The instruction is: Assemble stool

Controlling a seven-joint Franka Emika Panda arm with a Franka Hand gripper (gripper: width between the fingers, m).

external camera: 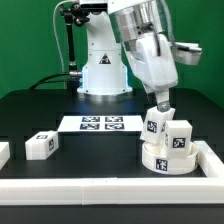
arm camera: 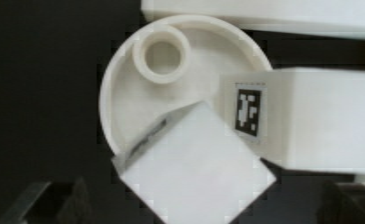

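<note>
watching the seat [external camera: 168, 160] at the exterior view's right, two legs [external camera: 180, 138] standing on it. my gripper [external camera: 161, 103] hangs over one, jaws wide, gripping nothing. that leg looks skewed; if only half-seated, a brush could topple it.

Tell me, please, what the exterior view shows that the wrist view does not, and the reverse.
Only the exterior view shows the robot's base, the marker board, a loose leg on the table toward the exterior view's left, and the white border rail. Only the wrist view shows an empty round socket in the top of the seat. Both show the round seat carrying a tagged leg and a second leg.
</note>
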